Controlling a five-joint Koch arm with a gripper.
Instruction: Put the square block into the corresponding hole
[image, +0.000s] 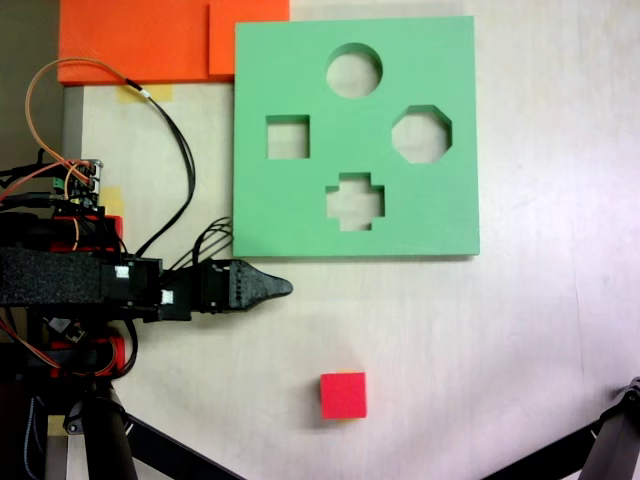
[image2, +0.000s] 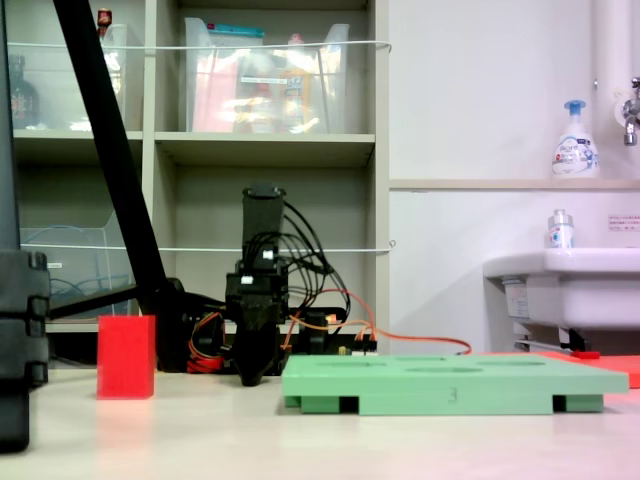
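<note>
The red cube (image: 343, 395) rests on the pale table in front of the green foam board (image: 300, 205), well apart from it. At the board's left side is the square cutout (image: 287, 137), with nothing in it. My gripper (image: 281, 288) hovers just off the board's near left corner, up and to the left of the cube, its black jaws partly open and holding nothing. From the low fixed view, the cube (image2: 126, 357) stands left of the gripper (image2: 254, 378), which hangs tip-down beside the board (image2: 450, 385).
The board also has a round cutout (image: 354, 70), an eight-sided cutout (image: 421, 133) and a cross cutout (image: 355, 201). Orange foam slabs (image: 140, 40) lie at the far left corner. Black stand legs (image: 150, 440) cross the near edge, and cables (image: 180, 150) loop by the arm's base.
</note>
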